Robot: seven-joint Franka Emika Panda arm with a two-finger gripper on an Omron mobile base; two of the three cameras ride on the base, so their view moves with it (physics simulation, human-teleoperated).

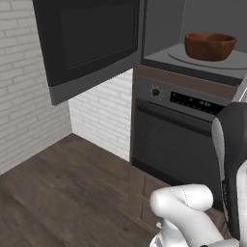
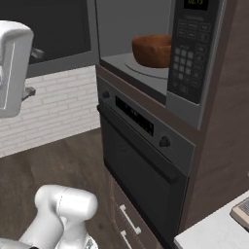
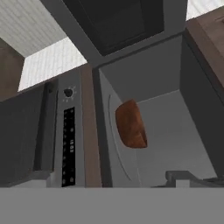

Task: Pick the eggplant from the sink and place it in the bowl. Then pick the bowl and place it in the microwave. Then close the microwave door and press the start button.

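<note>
bowl [image 1: 210, 46] sits on the turntable inside the microwave [image 1: 193, 29], at 1 o'clock in the left base view; placed there so the microwave door [image 1: 91, 43], swung open at 11 o'clock, can be shut next. gripper jaws wide, empty. bowl's contents hidden by its rim; eggplant unconfirmed.

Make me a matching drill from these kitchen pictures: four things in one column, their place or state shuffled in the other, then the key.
Things:
1. bowl
2. microwave door
3. oven
4. keypad

Place or state:
A. swung open
B. right below the microwave, door shut
C. on the turntable
D. on the microwave's front, right of its cavity

Pairs: 1-C, 2-A, 3-B, 4-D
</note>
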